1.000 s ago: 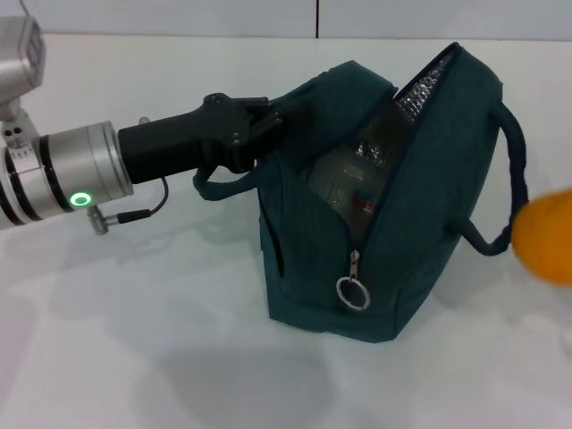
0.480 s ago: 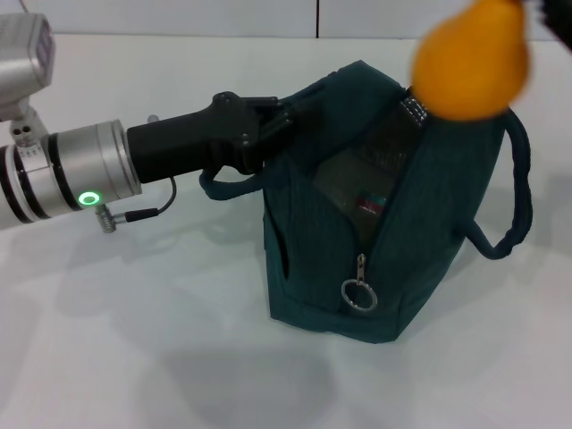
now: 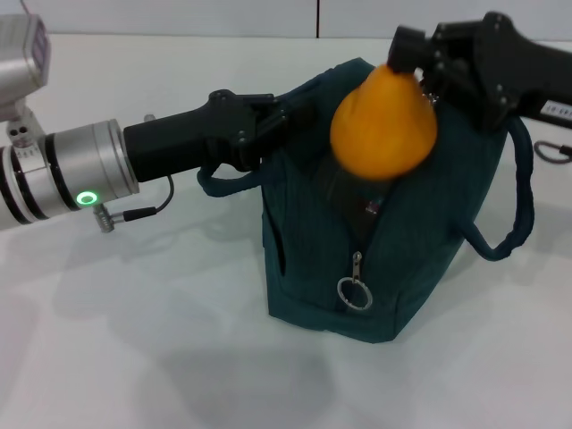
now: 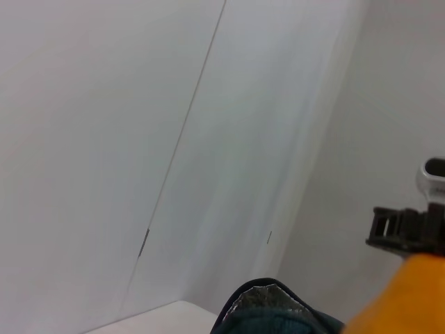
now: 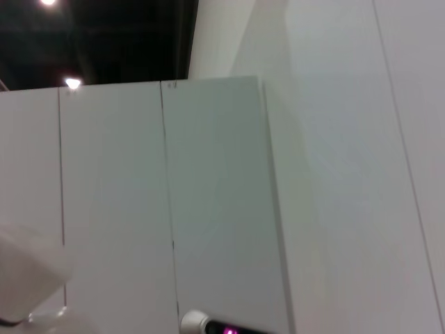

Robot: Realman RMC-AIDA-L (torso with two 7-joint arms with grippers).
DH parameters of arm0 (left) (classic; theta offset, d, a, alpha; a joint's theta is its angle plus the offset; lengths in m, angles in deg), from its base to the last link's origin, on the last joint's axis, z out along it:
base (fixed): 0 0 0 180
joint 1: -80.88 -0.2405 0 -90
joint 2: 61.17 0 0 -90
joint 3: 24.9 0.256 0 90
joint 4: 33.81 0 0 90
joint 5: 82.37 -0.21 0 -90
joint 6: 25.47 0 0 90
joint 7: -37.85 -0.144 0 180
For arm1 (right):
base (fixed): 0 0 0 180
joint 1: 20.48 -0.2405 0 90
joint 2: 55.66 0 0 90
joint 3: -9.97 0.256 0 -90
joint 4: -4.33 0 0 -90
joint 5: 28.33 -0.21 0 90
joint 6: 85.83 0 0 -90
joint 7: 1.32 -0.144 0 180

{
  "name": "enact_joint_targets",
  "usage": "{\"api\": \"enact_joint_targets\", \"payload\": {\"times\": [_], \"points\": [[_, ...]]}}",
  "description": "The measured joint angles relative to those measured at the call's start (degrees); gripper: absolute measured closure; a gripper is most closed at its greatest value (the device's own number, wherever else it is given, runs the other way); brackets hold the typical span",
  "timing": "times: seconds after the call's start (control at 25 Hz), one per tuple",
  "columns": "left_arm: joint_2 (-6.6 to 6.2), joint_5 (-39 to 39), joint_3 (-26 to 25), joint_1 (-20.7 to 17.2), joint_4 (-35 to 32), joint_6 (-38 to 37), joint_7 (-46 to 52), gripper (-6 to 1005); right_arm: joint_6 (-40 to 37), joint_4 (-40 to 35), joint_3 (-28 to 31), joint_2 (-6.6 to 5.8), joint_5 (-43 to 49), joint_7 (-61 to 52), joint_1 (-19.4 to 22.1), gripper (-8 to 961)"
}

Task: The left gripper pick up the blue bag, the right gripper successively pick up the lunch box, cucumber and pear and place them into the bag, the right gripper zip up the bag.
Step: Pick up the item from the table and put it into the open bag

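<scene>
The blue bag [image 3: 313,268] stands on the white table with its top unzipped, and its rim [image 4: 268,306] also shows in the left wrist view. My left gripper [image 3: 284,114] is shut on the bag's left upper edge and holds the mouth open. The orange pear [image 3: 384,130] hangs right over the opening, held at its narrow top by my right gripper [image 3: 415,73], which is shut on it. In the left wrist view the pear [image 4: 396,299] and right gripper [image 4: 407,226] appear beyond the rim. Inside the bag, the lunch box [image 3: 368,207] shows only a bit of its sticker. The cucumber is hidden.
A silver ring zipper pull [image 3: 354,292] hangs at the bag's front. One loop handle [image 3: 518,206] droops on the right, the other [image 3: 223,183] below my left gripper. The white table [image 3: 134,340] spreads around the bag. The right wrist view holds mostly walls.
The pear has moved from the air at the right edge left over the bag's mouth. My right gripper has come into view holding it. The left gripper holds steady.
</scene>
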Motion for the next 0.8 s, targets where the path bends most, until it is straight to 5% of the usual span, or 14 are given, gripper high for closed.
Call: {"api": "enact_joint_targets", "payload": {"times": [0.36, 0.8], "points": [[0.12, 0.13, 0.0, 0.28, 0.08, 0.28, -0.23, 942, 4.82, -0.17, -8.61, 0.17, 0.92, 0.19, 1.61, 801], [0.17, 0.54, 0.0, 0.15, 0.26, 0.43, -0.3, 943, 3.86, -0.64, -8.47, 0.23, 0.11, -0.01, 3.73, 772]]}}
